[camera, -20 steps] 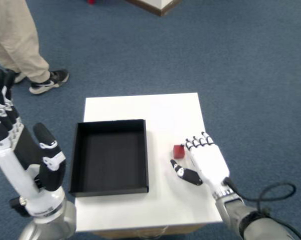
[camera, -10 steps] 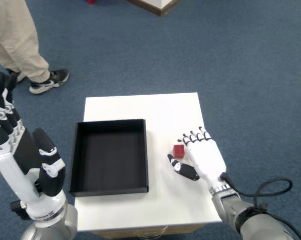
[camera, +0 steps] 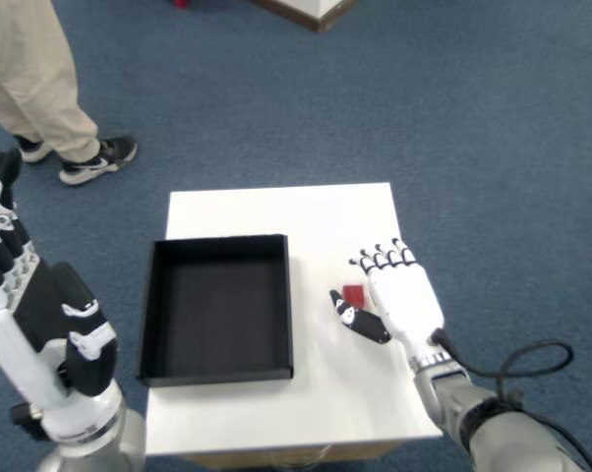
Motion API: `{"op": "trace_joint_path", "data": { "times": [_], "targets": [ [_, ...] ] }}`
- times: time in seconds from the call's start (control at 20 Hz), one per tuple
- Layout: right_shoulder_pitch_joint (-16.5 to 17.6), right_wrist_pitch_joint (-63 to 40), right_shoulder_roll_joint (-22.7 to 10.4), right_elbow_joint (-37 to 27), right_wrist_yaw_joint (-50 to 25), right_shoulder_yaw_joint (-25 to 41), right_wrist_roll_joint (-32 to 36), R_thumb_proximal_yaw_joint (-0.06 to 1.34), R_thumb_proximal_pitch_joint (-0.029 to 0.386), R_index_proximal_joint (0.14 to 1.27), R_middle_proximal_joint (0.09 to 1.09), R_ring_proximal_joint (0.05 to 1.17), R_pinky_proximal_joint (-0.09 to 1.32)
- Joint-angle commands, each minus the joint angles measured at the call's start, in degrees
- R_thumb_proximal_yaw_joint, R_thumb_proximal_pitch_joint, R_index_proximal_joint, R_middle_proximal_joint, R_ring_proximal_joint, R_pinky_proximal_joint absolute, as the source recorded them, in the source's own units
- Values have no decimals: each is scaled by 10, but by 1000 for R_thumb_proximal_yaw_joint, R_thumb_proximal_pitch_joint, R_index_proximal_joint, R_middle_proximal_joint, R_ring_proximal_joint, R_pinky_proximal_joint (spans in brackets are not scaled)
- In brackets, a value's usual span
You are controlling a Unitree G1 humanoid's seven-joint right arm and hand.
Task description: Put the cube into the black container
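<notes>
right hand (camera: 402, 305) low over white table (camera: 325, 211), palm down, fingers bent down at knuckles and close together, thumb (camera: 360, 322) sticking out to side. i see red cube (camera: 353, 294) in gap between thumb and fingers, tucked right at hand's edge. cannot tell if hand pinches it or only touches. black container (camera: 216, 307) sits just left, apart from cube. since half second ago, hand slid closer, now covers part of cube.
</notes>
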Motion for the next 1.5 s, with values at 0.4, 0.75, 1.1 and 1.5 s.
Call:
{"op": "trace_joint_path", "data": {
  "times": [0.4,0.75,1.1,1.5],
  "targets": [
    [-24,46,-11,12,71,-14,20,308,140,384,258,214,39],
    [-10,56,-21,12,94,-13,20,270,135,378,258,210,22],
    [-8,66,-18,11,110,-9,18,238,133,378,255,205,17],
    [-9,66,-12,10,110,2,8,235,133,383,254,204,25]
  ]
}}
